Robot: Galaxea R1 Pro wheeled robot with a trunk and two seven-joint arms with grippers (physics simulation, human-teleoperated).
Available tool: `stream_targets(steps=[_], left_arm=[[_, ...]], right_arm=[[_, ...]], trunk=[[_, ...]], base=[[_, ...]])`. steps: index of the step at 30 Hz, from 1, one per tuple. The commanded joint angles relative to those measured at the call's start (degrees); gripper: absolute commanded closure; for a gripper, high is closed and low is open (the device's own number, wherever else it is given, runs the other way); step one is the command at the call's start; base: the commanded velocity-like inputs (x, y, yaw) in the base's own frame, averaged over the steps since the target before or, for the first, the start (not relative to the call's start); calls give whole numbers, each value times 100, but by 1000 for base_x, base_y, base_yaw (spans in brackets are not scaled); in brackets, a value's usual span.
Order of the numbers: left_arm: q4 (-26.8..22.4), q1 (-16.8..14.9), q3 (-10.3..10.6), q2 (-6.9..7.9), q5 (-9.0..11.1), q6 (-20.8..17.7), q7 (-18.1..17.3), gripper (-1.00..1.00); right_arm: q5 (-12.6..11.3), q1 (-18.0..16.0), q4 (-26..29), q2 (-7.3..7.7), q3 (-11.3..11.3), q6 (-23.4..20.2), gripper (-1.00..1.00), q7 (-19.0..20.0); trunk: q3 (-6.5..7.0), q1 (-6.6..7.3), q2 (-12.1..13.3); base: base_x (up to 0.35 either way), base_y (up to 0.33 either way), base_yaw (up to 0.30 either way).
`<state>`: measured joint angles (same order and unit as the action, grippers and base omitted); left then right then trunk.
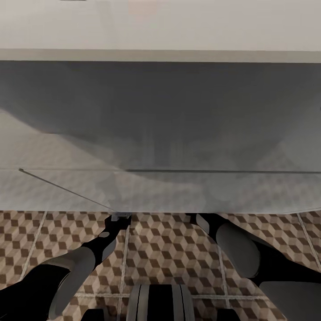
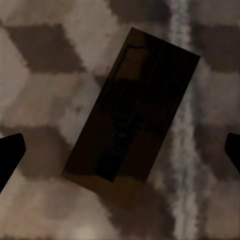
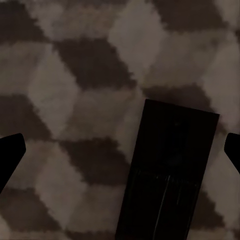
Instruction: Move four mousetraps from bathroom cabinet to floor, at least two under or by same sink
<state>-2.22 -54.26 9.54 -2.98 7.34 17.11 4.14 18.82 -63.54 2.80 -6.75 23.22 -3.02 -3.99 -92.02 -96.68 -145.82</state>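
In the head view, the white bathroom sink is being seen from close above, its flat front panels taking up most of the picture. Below its lower edge, the bathroom floor with its brown and beige cube pattern is being shown. Both arms are being stretched forward and down, and their ends are being hidden under the edge of the sink, so the grippers cannot be judged from here.

In the left wrist view, one of the mousetraps is being seen lying flat on the tiles, turned at a slant, with one long side just beside a pale grout line. The left gripper is being held spread wide above it; its two dark fingertips are being kept well apart from the board, with nothing between them.

In the right wrist view, another mousetrap is being seen lying flat on the patterned tiles, in deep shadow. The right gripper is likewise being held spread, its fingertips touching nothing.
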Motion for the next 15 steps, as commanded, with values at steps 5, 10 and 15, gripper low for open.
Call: stream_targets(steps=[5, 10, 15], left_arm=[[4, -3, 51, -4, 57, 23, 17, -100], [5, -4, 53, -7, 57, 33, 17, -100], [4, -5, 54, -8, 53, 48, 17, -100]], right_arm=[[59, 0, 10, -2, 42, -32, -100, -14], [58, 0, 10, -2, 42, -32, -100, -14], [55, 0, 10, -2, 42, -32, -100, -14]], trunk=[[-3, 1, -1], [-3, 1, -1], [-3, 1, -1]], base=[[0, 0, 0], [0, 0, 0], [0, 0, 0]])
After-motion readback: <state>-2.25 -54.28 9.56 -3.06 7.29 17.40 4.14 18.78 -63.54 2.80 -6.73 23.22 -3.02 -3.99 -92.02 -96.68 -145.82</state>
